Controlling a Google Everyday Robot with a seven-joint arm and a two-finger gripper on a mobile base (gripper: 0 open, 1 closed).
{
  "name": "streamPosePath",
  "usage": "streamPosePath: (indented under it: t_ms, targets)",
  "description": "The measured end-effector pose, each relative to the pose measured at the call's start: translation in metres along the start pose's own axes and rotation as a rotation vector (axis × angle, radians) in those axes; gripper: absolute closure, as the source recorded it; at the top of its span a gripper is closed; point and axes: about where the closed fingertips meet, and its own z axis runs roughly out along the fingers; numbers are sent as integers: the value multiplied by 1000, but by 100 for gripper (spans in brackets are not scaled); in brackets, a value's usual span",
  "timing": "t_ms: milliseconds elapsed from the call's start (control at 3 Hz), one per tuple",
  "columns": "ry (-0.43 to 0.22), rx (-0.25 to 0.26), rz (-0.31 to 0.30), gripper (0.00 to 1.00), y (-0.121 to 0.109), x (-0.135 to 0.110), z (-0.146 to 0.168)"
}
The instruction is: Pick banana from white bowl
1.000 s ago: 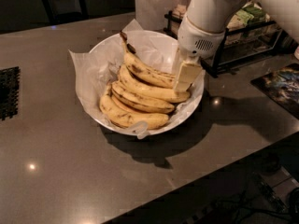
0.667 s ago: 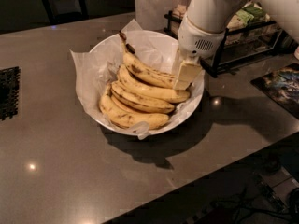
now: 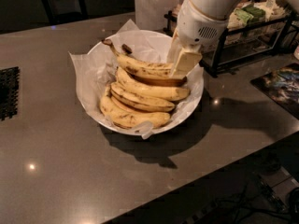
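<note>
The white bowl (image 3: 194,104), lined with crumpled white paper, stands on the dark counter and holds several yellow bananas. The banana (image 3: 142,70), brown-speckled with a long blackened stem pointing to the back left, lies on top of the pile. My gripper (image 3: 180,64) comes down from the upper right over the bowl's right side. Its cream fingers (image 3: 186,61) are closed around the right end of the banana. The banana's tip is hidden behind the fingers. The other bananas (image 3: 140,101) lie below it in the bowl.
A black wire rack (image 3: 243,36) with packaged items stands right behind the bowl to the right. A white paper bag (image 3: 154,3) is at the back. A black mat (image 3: 8,92) lies at the left edge, a printed mat (image 3: 280,85) at the right. The counter's front edge runs diagonally at bottom right.
The gripper has risen slightly and shifted a little left. The top banana has moved with it, its stem end swinging to the left.
</note>
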Motion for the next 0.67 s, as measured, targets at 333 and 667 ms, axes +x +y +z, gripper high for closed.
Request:
streamPosePath:
  t_ms: [333,667]
  targets:
    - [-53,53,-86,100,8,-25,-28]
    - [-93,123,-179,100,27,-52,-59]
